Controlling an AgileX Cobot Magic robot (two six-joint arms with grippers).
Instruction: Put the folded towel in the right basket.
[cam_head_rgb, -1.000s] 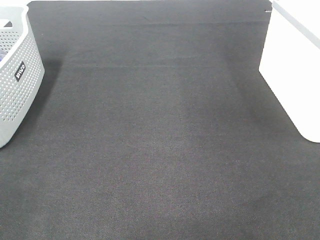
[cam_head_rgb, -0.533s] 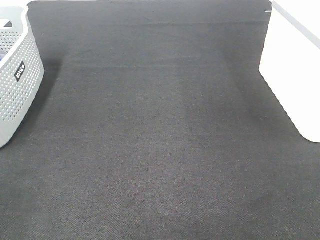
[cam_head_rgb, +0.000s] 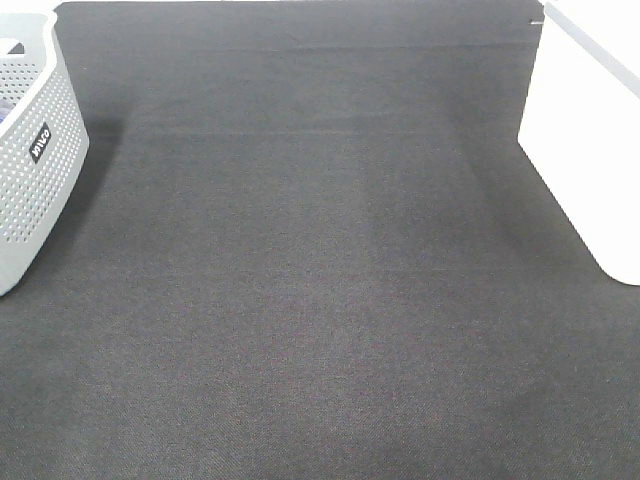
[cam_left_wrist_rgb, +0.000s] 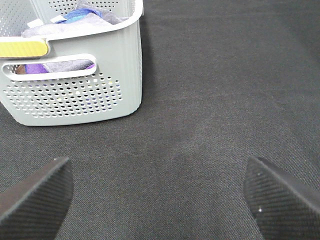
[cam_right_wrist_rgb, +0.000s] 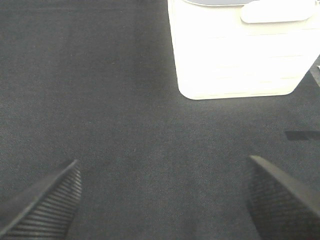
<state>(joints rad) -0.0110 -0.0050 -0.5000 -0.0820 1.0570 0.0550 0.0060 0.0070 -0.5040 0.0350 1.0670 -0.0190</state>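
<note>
Left tool (cam_left_wrist_rgb: 157, 197) apart, nothing between the pads, hanging high over bare dark tabletop (cam_head_rgb: 320, 300). Right tool (cam_right_wrist_rgb: 162, 200) likewise apart and empty, over the same mat. Both pulled back out of the exterior high view entirely; probably parked clear of the work area, either idle or done.

Further out on the left: grey dot-perforated basket (cam_left_wrist_rgb: 75, 95) with black label, resting on the tabletop, cut off at frame edge in the high view. Purple, blue and grey cloth inside, plus a yellow strip at the rim; contents only partly visible through the handle slot and over the rim.

Further out on the right: right basket (cam_right_wrist_rgb: 240, 60), white, smooth-sided, standing on the tabletop just ahead of the right tool. Overexposed, slots barely readable, top cropped, interior hidden in every view.

Folded towel not visible anywhere: not on the mat, not in either tool. Likely already inside the right basket, so task probably finished, but cannot confirm with the interior out of sight.
</note>
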